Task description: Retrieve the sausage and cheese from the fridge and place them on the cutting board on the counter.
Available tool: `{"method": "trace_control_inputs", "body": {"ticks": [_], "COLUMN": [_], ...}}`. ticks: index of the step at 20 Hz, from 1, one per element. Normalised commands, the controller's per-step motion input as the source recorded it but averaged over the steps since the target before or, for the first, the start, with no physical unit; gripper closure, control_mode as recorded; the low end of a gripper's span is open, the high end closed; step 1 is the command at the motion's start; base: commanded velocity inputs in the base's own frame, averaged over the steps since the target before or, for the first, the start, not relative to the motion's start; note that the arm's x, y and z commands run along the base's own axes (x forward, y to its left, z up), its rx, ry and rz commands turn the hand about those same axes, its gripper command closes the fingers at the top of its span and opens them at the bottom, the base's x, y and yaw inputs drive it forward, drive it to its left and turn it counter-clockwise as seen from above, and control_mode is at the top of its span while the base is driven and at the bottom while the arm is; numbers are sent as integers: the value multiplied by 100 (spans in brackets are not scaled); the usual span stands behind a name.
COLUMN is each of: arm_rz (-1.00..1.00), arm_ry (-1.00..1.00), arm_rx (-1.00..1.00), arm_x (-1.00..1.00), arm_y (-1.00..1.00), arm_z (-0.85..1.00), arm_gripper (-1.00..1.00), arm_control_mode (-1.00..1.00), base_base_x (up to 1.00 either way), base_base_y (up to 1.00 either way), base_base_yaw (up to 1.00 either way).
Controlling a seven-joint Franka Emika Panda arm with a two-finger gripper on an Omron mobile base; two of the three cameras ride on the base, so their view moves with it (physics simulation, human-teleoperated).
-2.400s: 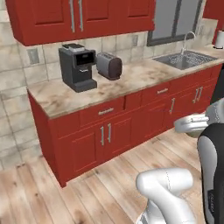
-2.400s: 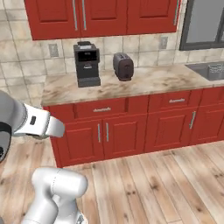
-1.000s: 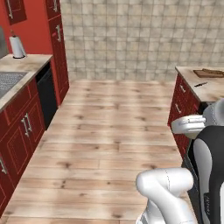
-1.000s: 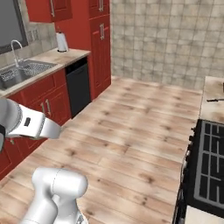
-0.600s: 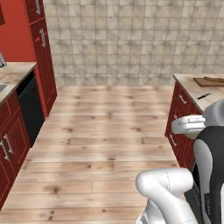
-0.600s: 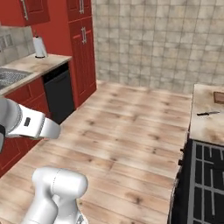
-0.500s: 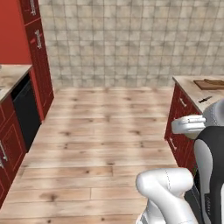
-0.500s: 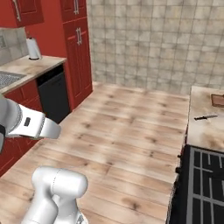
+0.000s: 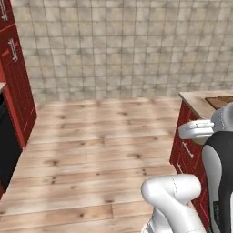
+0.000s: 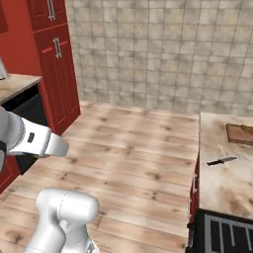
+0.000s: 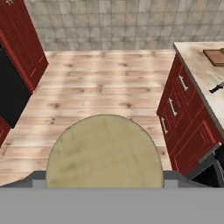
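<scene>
Hand view: claw closed around the round tan cheese (image 11: 104,151), arm tucked over the wood floor (image 11: 100,83).

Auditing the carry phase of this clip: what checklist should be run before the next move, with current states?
1. Cheese held: ok, it hangs close before the hand camera, above the floor.
2. Cutting board located: ok, on the counter to the right.
3. Whole board free: cannot tell, the frame edge cuts it off.
4. Knife apart from the board: ok.
5. Floor toward the counter unobstructed: ok.
</scene>
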Motion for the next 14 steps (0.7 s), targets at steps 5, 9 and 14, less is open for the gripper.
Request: {"method": "trace_control_inputs", "body": {"ticks": [5, 9, 14], "arm_rz": [0, 0, 0], "arm_ry": [0, 0, 0], "arm_rx": [0, 0, 0], "arm_x": [0, 0, 0], "arm_y": [0, 0, 0], "arm_z": [0, 0, 0], "arm_gripper": [100, 100, 100], "arm_control_mode": [100, 100, 100], "base_base_x": [98, 8, 0], "base_base_y": [13, 13, 17], "base_base_yaw": [-42, -91, -91]}}
